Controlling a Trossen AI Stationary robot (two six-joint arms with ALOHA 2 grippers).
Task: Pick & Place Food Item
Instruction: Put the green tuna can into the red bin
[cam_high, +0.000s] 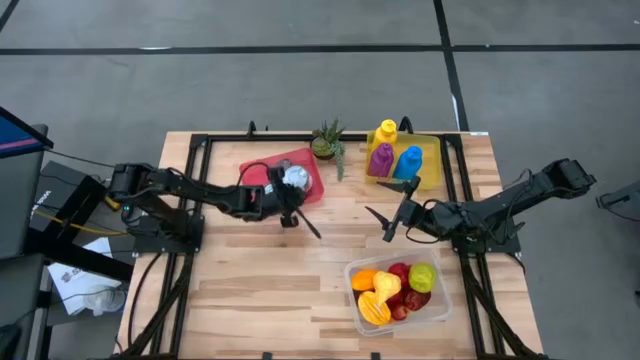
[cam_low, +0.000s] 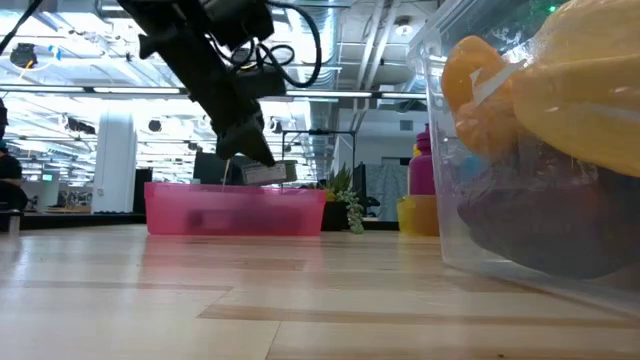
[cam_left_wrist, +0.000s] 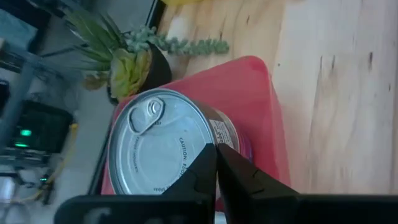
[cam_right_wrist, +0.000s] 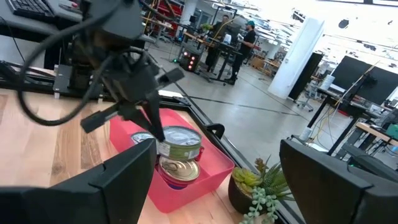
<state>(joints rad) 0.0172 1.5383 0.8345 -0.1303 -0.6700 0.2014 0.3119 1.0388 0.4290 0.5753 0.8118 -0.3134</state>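
Looking down from the high view, the left gripper (cam_high: 292, 200) reaches over the red tray (cam_high: 262, 165) near the table's (cam_high: 250, 290) far edge, with a tin can (cam_high: 297, 178) at its tip. The right gripper (cam_high: 392, 212) waits over bare wood near the middle, its fingers spread wide. Beyond it a yellow tray (cam_high: 432, 152) holds three bottles (cam_high: 394, 152), a small plant (cam_high: 326, 141) stands between the two trays, and a clear tub (cam_high: 437, 306) of toy fruit sits at the near edge.

The low view shows the left gripper (cam_low: 250, 150) holding the can (cam_low: 262, 173) just above the red tray's (cam_low: 235, 209) rim.

In the left wrist view the fingers (cam_left_wrist: 202, 171) cross the can's (cam_left_wrist: 163, 146) lid; I cannot tell their spread here.

The right wrist view shows the left gripper (cam_right_wrist: 155, 132) closed on an upper can (cam_right_wrist: 180, 144), which sits directly over a second can (cam_right_wrist: 179, 171) in the red tray (cam_right_wrist: 211, 171).
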